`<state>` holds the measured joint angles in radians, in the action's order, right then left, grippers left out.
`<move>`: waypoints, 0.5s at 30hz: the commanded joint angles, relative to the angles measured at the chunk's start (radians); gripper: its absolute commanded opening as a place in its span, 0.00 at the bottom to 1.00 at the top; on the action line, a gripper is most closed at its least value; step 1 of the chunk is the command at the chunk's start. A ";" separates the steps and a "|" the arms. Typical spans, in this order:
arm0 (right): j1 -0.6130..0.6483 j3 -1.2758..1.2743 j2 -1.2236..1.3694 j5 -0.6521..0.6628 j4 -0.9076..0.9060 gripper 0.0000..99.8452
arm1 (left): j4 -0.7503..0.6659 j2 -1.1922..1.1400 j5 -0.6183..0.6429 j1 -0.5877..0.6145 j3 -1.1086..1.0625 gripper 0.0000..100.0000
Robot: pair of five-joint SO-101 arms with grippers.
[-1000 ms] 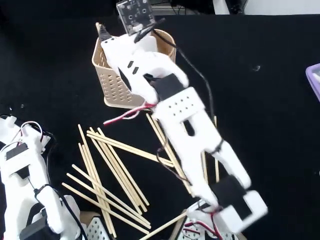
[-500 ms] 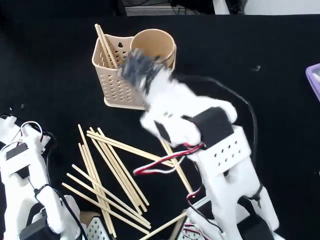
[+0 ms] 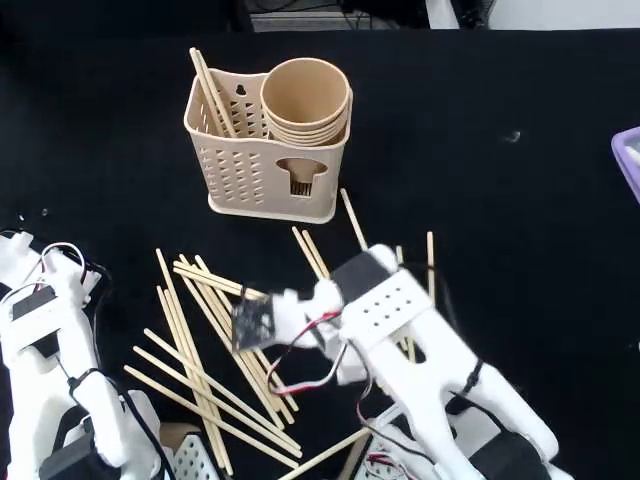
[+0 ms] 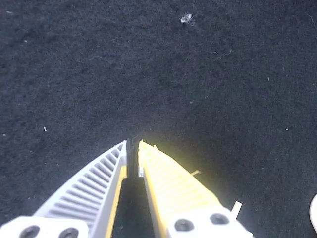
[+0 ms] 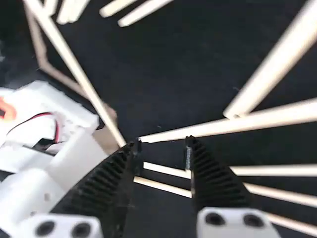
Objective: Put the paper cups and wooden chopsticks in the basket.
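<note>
R gripper (image 3: 250,322) swung from basket (image 3: 250,175) to loose chopsticks (image 3: 211,300).

Matt black cloth covers the table (image 3: 520,200) — bare pale wood chopsticks (image 3: 214,300), a perforated plastic basket (image 3: 250,175), smooth paper cups (image 3: 305,95).

Black-draped table under soft, even light
A matte black cloth (image 3: 540,300) covers the table (image 3: 120,90) from side to side; close up in the left wrist view its weave looks fuzzy, dotted with pale fibres and one white fleck of lint (image 4: 186,19). A small grey speck (image 3: 512,136) sits on the cloth toward the far right. The corner of a purple tray (image 3: 629,158) pokes in at the right edge. Beyond the far edge runs a dim strip with dark cables (image 3: 345,14), and a pale surface (image 3: 565,12) brightens the far right corner
</note>
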<state>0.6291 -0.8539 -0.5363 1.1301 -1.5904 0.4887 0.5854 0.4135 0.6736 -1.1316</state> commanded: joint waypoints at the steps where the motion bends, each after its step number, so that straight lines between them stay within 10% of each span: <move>1: 0.117 -0.062 -0.030 0.028 0.011 0.15 | -0.018 0.023 -0.003 -0.010 0.027 0.05; 15: 0.396 -0.326 -0.036 -0.229 0.331 0.15 | -0.081 0.015 0.003 0.068 0.035 0.05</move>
<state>0.9866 -1.1776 -0.5393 0.9260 -1.2758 0.4657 0.5854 0.4135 0.7196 -1.1316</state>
